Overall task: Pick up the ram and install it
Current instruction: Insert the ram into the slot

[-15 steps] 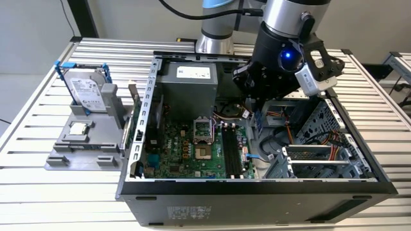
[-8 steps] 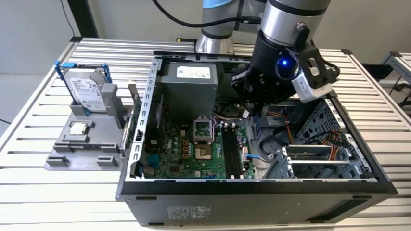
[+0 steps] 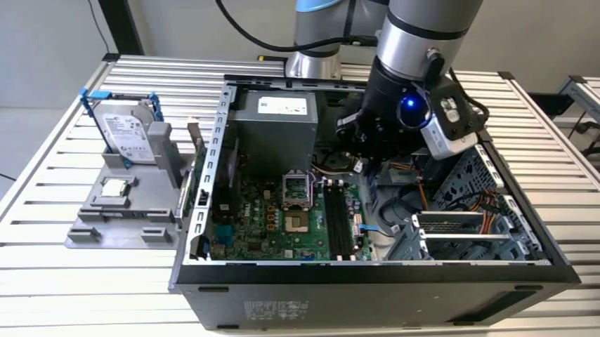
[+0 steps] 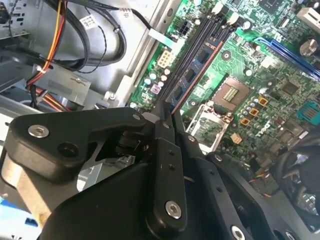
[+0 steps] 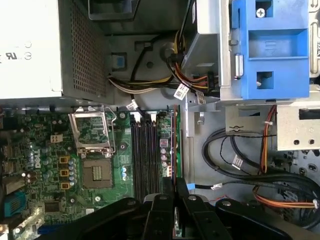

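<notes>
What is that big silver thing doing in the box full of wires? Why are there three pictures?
The silver thing is a robot arm with a gripper, two black fingers that pinch. It reaches into an open computer case lying on a slatted metal table. One picture comes from a camera standing apart; the other two come from cameras riding near the arm's wrist. The gripper is shut on the ram, a thin blue memory stick, lined up along the long black slots on the green board. On the exterior view's left, a grey holder keeps a hard drive and a small square chip.
</notes>
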`<state>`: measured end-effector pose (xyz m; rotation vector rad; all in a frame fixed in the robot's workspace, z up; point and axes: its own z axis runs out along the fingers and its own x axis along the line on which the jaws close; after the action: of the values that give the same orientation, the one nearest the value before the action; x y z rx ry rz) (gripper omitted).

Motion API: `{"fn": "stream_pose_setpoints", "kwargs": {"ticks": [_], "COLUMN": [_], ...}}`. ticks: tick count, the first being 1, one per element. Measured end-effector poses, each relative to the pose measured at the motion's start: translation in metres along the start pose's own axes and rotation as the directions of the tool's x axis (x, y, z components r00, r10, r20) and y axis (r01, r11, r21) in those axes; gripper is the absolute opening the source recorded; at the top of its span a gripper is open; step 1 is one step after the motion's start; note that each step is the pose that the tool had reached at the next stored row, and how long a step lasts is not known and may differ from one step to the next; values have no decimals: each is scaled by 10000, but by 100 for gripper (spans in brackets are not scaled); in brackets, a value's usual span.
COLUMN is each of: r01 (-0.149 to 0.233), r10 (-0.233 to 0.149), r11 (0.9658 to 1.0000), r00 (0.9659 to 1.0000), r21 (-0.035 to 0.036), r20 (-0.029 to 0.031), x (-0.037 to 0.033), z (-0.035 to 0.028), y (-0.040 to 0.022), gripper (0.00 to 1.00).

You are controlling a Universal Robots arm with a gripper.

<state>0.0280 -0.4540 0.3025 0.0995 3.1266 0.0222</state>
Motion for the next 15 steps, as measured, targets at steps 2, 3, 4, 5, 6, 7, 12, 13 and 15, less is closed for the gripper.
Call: {"fn": "stream_pose_setpoints", "kwargs": {"ticks": [2,3,4,5,6,7,12,13,15], "r01": [-2,-3,-2,0,1,1,25,49,119], "r10": [2,3,2,0,-1,-1,-25,-49,-119], "r11": [10000,10000,10000,10000,10000,10000,10000,10000,9999], "r00": [10000,10000,10000,10000,10000,10000,10000,10000,9999], "r21": [1,1,1,1,1,1,1,1,0], "r20": [0,0,0,-1,0,-1,-1,-1,-2], "x": [2,6,7,7,7,8,41,45,53], "z": [36,54,72,90,108,126,211,228,264], "y": [-1,-1,-2,-2,-2,-2,-6,-6,-8], "gripper": [0,0,0,0,0,0,0,0,0]}}
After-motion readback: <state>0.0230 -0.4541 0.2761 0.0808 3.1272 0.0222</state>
